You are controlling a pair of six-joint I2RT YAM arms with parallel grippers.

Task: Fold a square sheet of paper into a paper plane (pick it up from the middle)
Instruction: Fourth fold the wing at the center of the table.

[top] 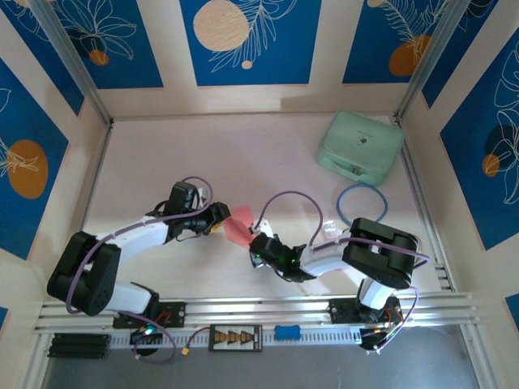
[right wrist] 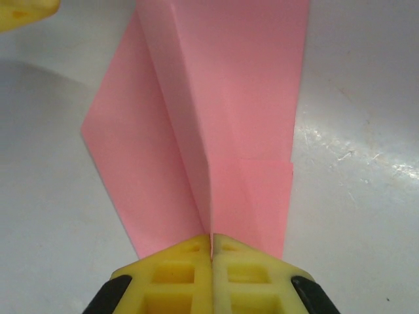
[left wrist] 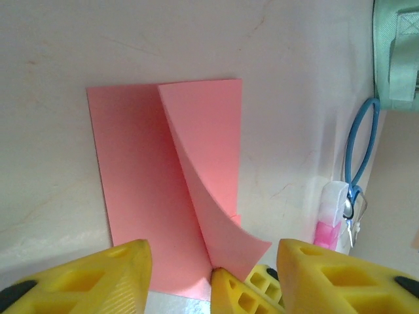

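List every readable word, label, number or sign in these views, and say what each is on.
No text can be read.
Mint-green case: small dark mark on the lid, too small to read.
Pink paper: blank.
Small black board: markings too small to read.

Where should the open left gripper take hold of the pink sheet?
Probably the sheet's raised fold, beyond where the right gripper pinches it, coming from above with the left gripper straddling it: only that ridge stands off the table; the rest lies flat.
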